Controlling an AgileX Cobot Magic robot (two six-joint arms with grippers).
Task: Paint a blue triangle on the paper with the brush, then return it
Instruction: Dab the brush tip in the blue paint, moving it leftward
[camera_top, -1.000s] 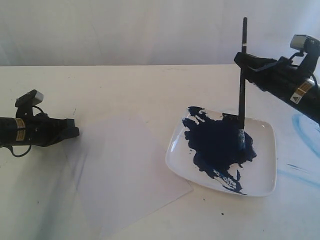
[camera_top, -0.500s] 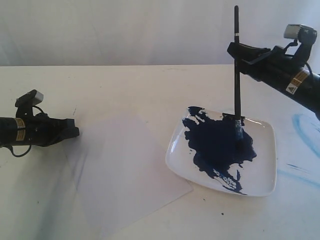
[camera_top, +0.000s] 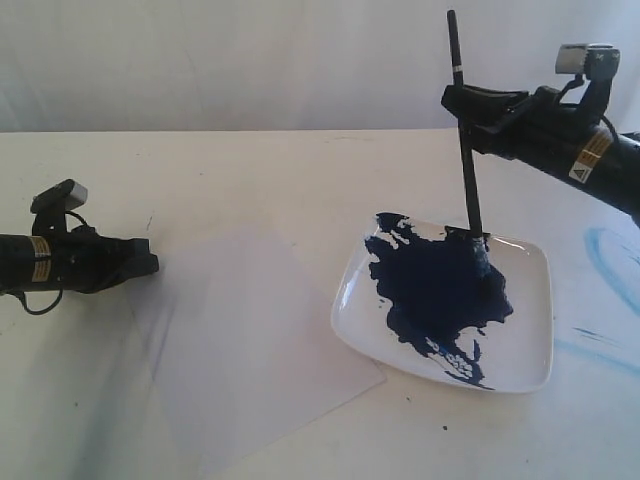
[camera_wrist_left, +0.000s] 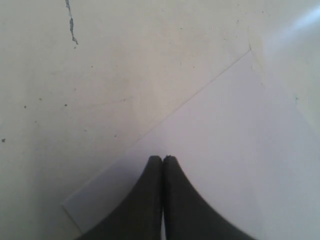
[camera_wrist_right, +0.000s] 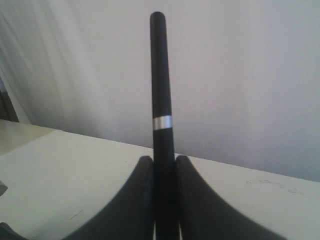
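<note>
While the plate (camera_top: 527, 335) sits on the right half of the table (camera_top: 250, 180), square, white and glossy, most of its middle is covered by a dark-blue paint pool (camera_top: 435, 290) with ragged streaks running toward its near and far edges. Pale blue smears (camera_top: 605, 262) mark the tabletop just beyond the plate on the right, and a white backdrop (camera_top: 250, 60) closes off the far side. Left of the plate, with one corner reaching close to the plate's near-left edge, the paper (camera_top: 250, 340) lies flat and turned at an angle, its surface plain white-grey. Nothing stands between paper and plate. The right arm reaches in from the right edge, raised well above the table and pointing about level toward the centre; the right gripper (camera_top: 462, 102) has its fingers clamped on the brush (camera_top: 469, 175) partway down the black handle. The brush stands almost upright, its top leaning slightly left, a thin silver band above the grip, and its blue-coated tip is at the far side of the paint pool; whether the bristles touch the paint or hang just above it is hard to tell from this angle. From the right wrist view the handle (camera_wrist_right: 161, 75) rises straight between the two fingers. The left arm lies low and level at the left, pointing at the paper, and the left gripper (camera_wrist_left: 161, 161) has its fingers pressed together on nothing, over the paper near one corner.
</note>
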